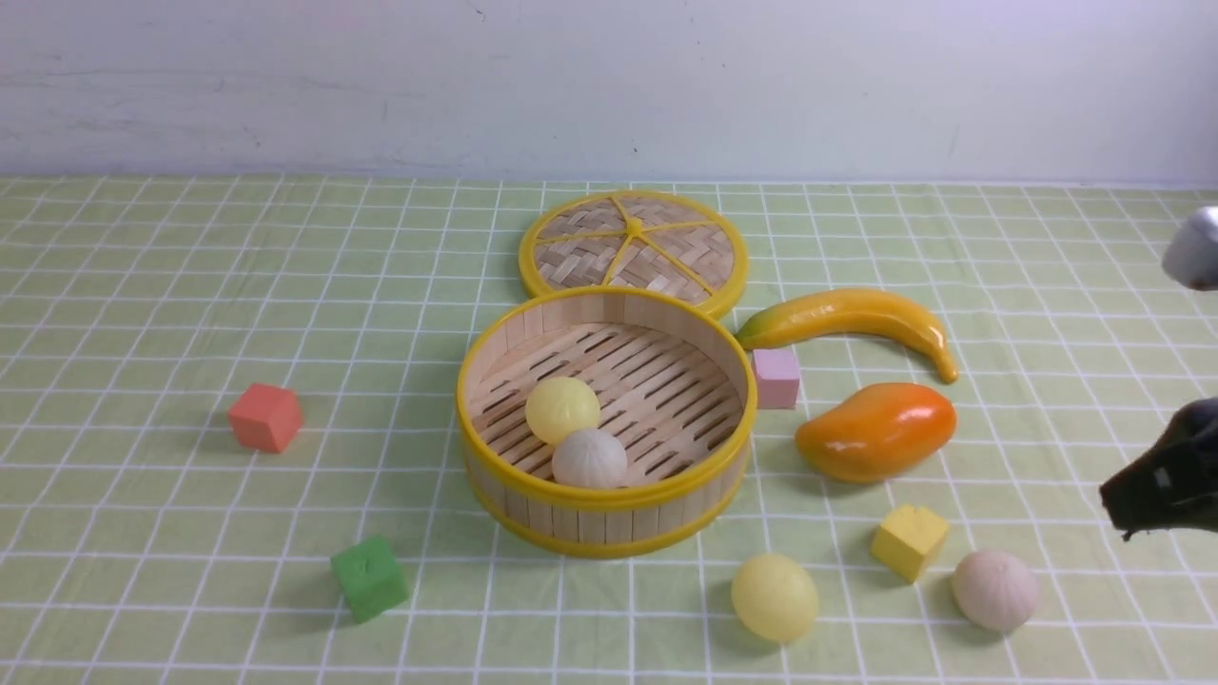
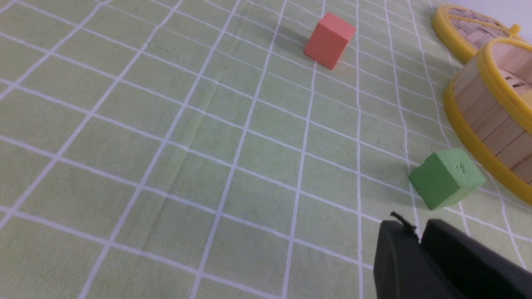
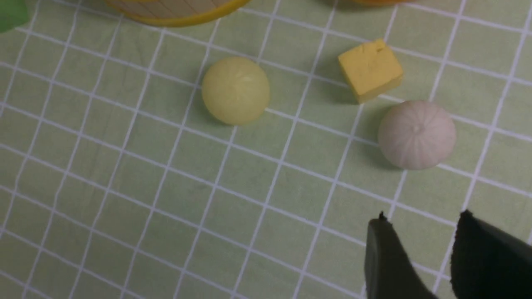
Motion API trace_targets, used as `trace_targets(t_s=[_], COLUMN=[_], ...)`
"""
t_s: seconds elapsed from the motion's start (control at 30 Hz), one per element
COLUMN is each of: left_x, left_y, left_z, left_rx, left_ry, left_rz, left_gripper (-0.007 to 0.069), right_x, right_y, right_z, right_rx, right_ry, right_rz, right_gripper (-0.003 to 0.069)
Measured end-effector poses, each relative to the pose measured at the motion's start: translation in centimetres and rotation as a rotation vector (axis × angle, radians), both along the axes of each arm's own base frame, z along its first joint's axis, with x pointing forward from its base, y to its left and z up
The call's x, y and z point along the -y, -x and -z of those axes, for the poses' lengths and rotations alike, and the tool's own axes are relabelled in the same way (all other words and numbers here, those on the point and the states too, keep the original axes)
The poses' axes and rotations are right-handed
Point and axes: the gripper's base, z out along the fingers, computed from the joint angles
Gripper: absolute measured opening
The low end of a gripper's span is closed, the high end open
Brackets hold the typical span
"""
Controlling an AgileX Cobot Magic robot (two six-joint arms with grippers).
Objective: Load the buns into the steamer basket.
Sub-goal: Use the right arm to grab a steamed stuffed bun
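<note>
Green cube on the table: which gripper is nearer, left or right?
Left. The left gripper hangs short of the green cube; the right gripper is far off on the robot's right, beyond the bamboo steamer basket.

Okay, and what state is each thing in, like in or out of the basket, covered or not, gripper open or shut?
Steamer basket: uncovered, two buns inside
Lid: off, lying behind the basket
Pale yellow bun: in the basket
Off-white bun: in the basket
Other yellow bun: out, on the cloth
Other off-white bun: out, on the cloth
Right gripper: open, holding nothing
</note>
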Motion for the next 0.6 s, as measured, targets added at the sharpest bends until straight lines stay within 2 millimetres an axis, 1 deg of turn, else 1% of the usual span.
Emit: trace_targets(t_s=[0.1,0.13,0.17,0.2,0.23,0.3,0.33,0.4,0.47,0.5,0.53,0.6], left_x=[0.0,0.0,0.0,0.0,0.0,0.0,0.0,0.0,0.0,0.0,0.0,0.0], left_y=[0.0,0.0,0.0,0.0,0.0,0.0,0.0,0.0,0.0,0.0,0.0,0.0], left_z=[0.0,0.0,0.0,0.0,0.0,0.0,0.0,0.0,0.0,0.0,0.0,0.0], left_rx=[0.000,0.000,0.000,0.000,0.000,0.000,0.000,0.000,0.000,0.000,0.000,0.000], left_ry=[0.000,0.000,0.000,0.000,0.000,0.000,0.000,0.000,0.000,0.000,0.000,0.000], left_rz=[0.000,0.000,0.000,0.000,0.000,0.000,0.000,0.000,0.000,0.000,0.000,0.000], left_gripper=[0.0080,0.0081,0.0083,0.0083,0.0085,0.0088,0.0089,0.0091,0.0092,0.0092,0.0092,0.0094], right_x=[-1.1,-1.1,-2.1,-2.2,-2.8,-3.4,-3.4,-3.5,-3.5,-3.5,-3.6,-3.8], right_y=[-0.9,-0.9,-1.5,-1.6,-2.1,-3.3,-3.3,-4.6,-5.7,-5.8,-6.6,-7.3], right_z=[0.6,0.6,1.3,1.4,2.3,4.2,4.3,6.0,7.4,7.5,8.5,9.2], right_rx=[-0.038,-0.038,-0.078,-0.084,-0.122,-0.182,-0.186,-0.226,-0.254,-0.256,-0.272,-0.277], right_ry=[0.017,0.017,0.044,0.049,0.089,0.158,0.166,0.188,0.202,0.204,0.208,0.208], right_rz=[-0.057,-0.055,-0.076,-0.077,-0.071,-0.005,-0.009,0.094,0.144,0.146,0.158,0.168], right_gripper=[0.0239,0.0239,0.0239,0.0239,0.0239,0.0239,0.0239,0.0239,0.0239,0.0239,0.0239,0.0239])
